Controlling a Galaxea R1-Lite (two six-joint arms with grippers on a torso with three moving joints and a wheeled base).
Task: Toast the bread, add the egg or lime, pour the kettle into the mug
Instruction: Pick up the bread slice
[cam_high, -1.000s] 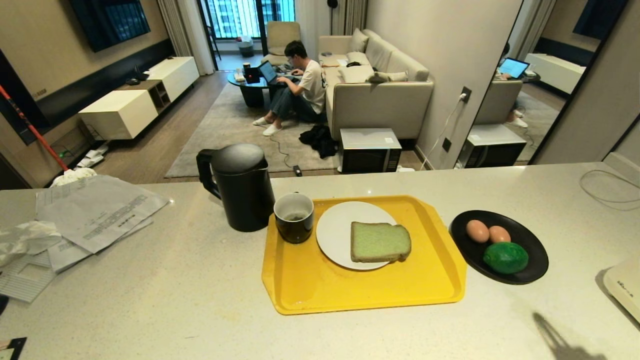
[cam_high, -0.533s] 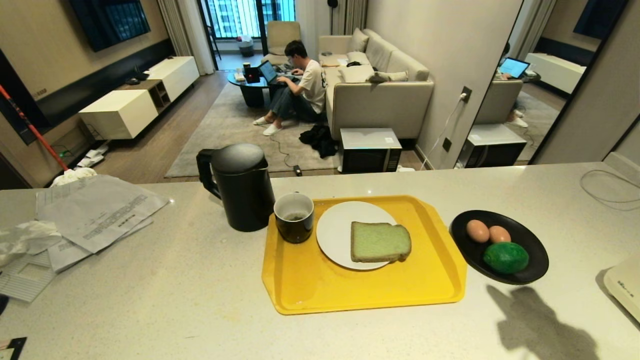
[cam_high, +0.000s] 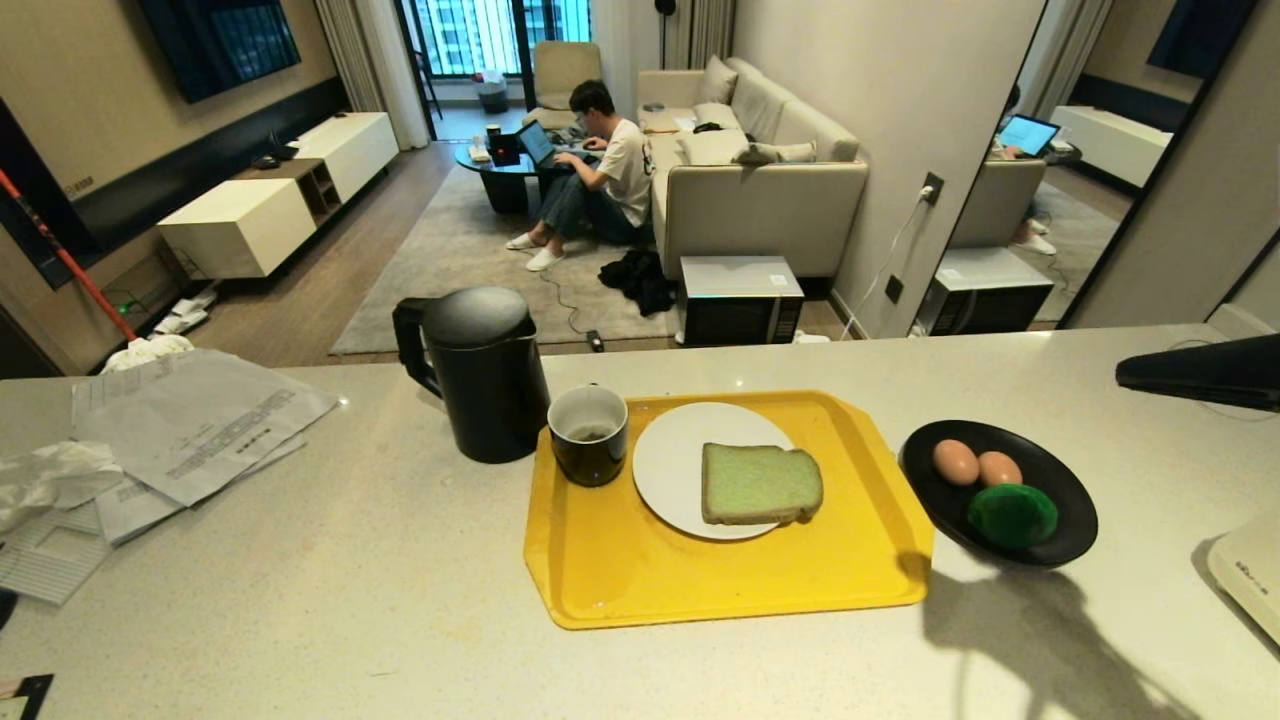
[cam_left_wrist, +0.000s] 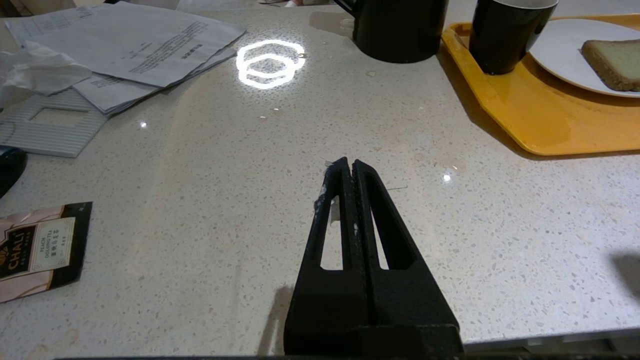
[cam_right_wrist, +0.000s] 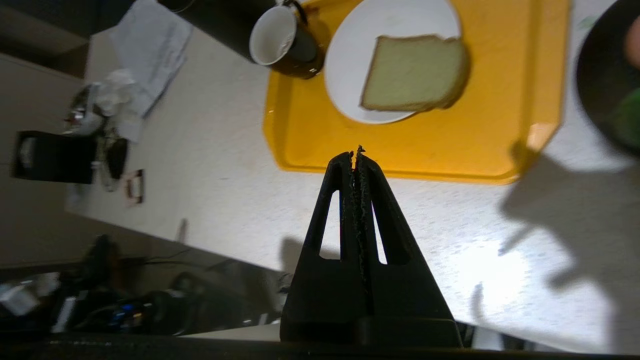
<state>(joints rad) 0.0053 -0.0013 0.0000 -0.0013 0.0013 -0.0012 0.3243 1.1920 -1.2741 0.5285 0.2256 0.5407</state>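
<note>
The pale green bread (cam_high: 760, 484) lies on a white plate (cam_high: 665, 470) on the yellow tray (cam_high: 720, 590). The dark mug (cam_high: 588, 435) stands at the tray's back left corner, with the black kettle (cam_high: 480, 370) just left of it. Right of the tray, a black dish (cam_high: 1070, 500) holds two eggs (cam_high: 955, 461) and the lime (cam_high: 1012, 515). My right gripper (cam_right_wrist: 356, 152) is shut and empty, high over the counter in front of the tray. It shows as a dark wedge (cam_high: 1200, 372) at the head view's right edge. My left gripper (cam_left_wrist: 352, 162) is shut and empty, well above bare counter left of the tray.
Loose papers (cam_high: 190, 420) lie at the counter's left, and a tea sachet (cam_left_wrist: 37, 250) sits near the front left edge. A white appliance (cam_high: 1250, 580) stands at the far right. A person sits on the floor in the room beyond the counter.
My right arm has swung up into the head view from the right. Its shadow has grown and spread left to the dish and the tray's corner. The left arm has stayed still.
</note>
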